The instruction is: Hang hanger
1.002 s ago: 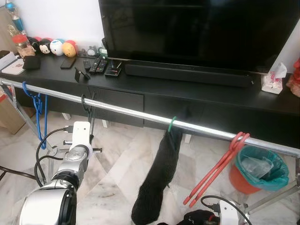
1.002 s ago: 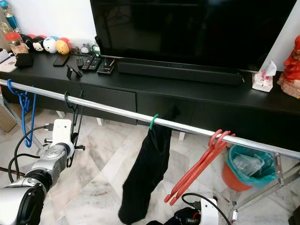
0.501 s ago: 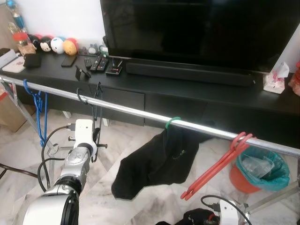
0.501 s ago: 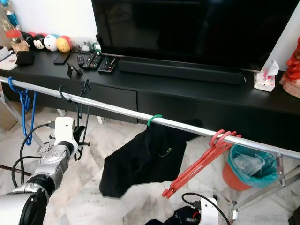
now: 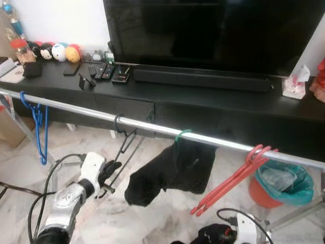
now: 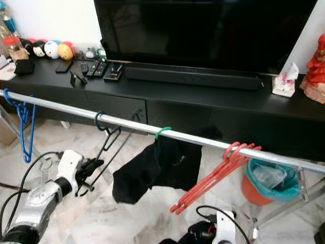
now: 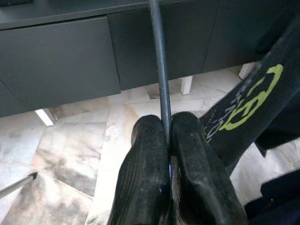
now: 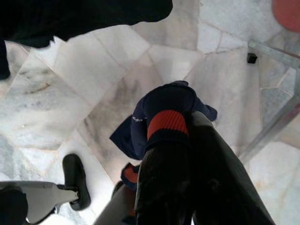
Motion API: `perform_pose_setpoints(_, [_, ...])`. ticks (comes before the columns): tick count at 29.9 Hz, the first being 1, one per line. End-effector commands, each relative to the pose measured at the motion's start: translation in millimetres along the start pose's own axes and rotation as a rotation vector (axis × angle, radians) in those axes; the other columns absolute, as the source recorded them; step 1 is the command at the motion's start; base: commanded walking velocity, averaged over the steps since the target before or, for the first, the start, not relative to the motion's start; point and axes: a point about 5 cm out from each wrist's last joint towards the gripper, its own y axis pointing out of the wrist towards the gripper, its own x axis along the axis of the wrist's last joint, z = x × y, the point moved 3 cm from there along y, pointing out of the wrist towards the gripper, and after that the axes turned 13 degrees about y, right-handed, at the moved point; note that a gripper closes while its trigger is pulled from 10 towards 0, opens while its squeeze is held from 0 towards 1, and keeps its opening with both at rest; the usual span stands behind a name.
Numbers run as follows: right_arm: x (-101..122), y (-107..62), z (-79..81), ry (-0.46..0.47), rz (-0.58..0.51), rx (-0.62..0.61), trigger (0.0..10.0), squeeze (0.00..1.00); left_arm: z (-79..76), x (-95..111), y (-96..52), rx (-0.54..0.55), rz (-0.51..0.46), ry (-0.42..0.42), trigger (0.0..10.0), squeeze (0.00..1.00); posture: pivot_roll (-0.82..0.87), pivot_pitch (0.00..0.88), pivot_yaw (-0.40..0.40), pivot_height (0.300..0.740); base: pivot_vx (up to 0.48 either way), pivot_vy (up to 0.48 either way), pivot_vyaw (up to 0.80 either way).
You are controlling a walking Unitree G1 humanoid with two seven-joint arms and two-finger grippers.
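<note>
Your left gripper (image 5: 109, 170) is low on your left side, clamped on a sloping arm of a black hanger (image 5: 123, 147). In the left wrist view both fingers (image 7: 147, 173) press together around that thin dark bar. The hanger's hook is over the metal rail (image 5: 152, 128), and its body tilts down and to the left toward your gripper.

Your right gripper (image 8: 180, 140) hangs well above the floor, clenched on a dark blue sock with an orange band (image 8: 166, 115).

The rail runs across in front of you, higher on the left and lower on the right. Along it, from the left: a blue hanger (image 5: 36, 122) near the left end, the black hanger, a green hanger (image 5: 182, 134) carrying a black garment (image 5: 172, 168) that touches nothing below it, and a bundle of red hangers (image 5: 233, 175) slanting down to the left.

Behind the rail stands a long black TV cabinet (image 5: 203, 104) with a large television (image 5: 213, 30), a soundbar (image 5: 200, 80), remotes (image 5: 104, 71), small round toys (image 5: 53, 51) and a tissue box (image 5: 293, 86). An orange bin with a teal liner (image 5: 282, 185) stands on the right. The floor (image 5: 117, 218) is pale marble, with open space between the blue and black hangers.
</note>
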Motion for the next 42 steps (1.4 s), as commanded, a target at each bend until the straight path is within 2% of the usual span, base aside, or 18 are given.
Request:
perform_pose_setpoints(1, [5, 1.4, 4.1, 0.018, -0.022, 0.002, 10.0, 0.00, -9.7, -24, -12.4, -0.034, 0.097, -0.036, 10.0, 0.00, 0.04, 0.000, 0.018, 0.740, 0.000, 0.000, 0.00])
perform_pose_setpoints(5, [8, 2.4, 6.1, 0.027, -0.029, -0.002, 10.0, 0.00, -11.0, -24, -13.8, -0.020, 0.106, -0.043, 10.0, 0.00, 0.05, 0.000, 0.021, 0.740, 0.000, 0.000, 0.00])
perform_pose_setpoints(11, [14, 4.1, 9.8, 0.048, -0.047, -0.016, 10.0, 0.00, -6.9, -22, -11.4, 0.077, 0.119, -0.024, 10.0, 0.00, 0.06, 0.000, 0.030, 0.740, 0.000, 0.000, 0.00])
perform_pose_setpoints(15, [16, 5.0, 12.3, 0.057, -0.054, -0.019, 10.0, 0.00, 5.1, -16, -3.1, 0.184, 0.126, 0.011, 10.0, 0.00, 0.07, 0.000, 0.026, 0.740, 0.000, 0.000, 0.00])
perform_pose_setpoints(19, [17, 5.3, 13.4, 0.061, -0.057, -0.022, 10.0, 0.00, 19.9, -5, 8.2, 0.265, 0.123, -0.006, 10.0, 0.00, 0.08, 0.000, 0.017, 0.740, 0.000, 0.000, 0.00])
perform_pose_setpoints(22, [17, 5.3, 13.0, 0.062, -0.059, -0.023, 10.0, 0.00, 21.0, -1, 11.3, 0.270, 0.111, -0.010, 10.0, 0.00, 0.09, 0.000, 0.010, 0.740, 0.000, 0.000, 0.00])
perform_pose_setpoints(25, [18, 5.1, 11.6, 0.063, -0.061, -0.029, 10.0, 0.00, 22.4, 11, 21.6, 0.264, 0.078, -0.011, 10.0, 0.00, 0.10, 0.000, -0.003, 0.740, 0.000, 0.000, 0.00])
perform_pose_setpoints(26, [17, 5.0, 11.1, 0.063, -0.061, -0.031, 10.0, 0.00, 22.6, 14, 24.5, 0.263, 0.072, -0.008, 10.0, 0.41, 0.10, 0.000, -0.005, 0.740, 0.000, 0.000, 0.00])
perform_pose_setpoints(27, [17, 5.0, 11.1, 0.063, -0.061, -0.031, 10.0, 0.00, 22.6, 14, 24.5, 0.263, 0.072, -0.008, 10.0, 0.41, 0.10, 0.000, -0.005, 0.740, 0.000, 0.000, 0.00])
perform_pose_setpoints(28, [17, 4.7, 10.1, 0.064, -0.061, -0.034, 10.0, 0.00, 22.8, 17, 27.1, 0.263, 0.067, -0.007, 10.0, 1.00, 0.10, 0.000, -0.008, 0.740, 0.000, 0.000, 0.00])
perform_pose_setpoints(38, [13, 3.1, 4.9, 0.100, -0.070, -0.061, 10.0, 0.00, 26.3, 15, 24.8, 0.217, 0.094, 0.015, 10.0, 1.00, 0.07, 0.000, 0.032, 0.740, 0.000, 0.000, 0.00])
perform_pose_setpoints(42, [8, 2.0, 3.2, 0.112, -0.068, -0.070, 10.0, 0.00, 37.4, 29, 25.9, 0.244, 0.042, -0.003, 10.0, 1.00, 0.06, 0.000, 0.041, 0.740, 0.000, 0.000, 0.00])
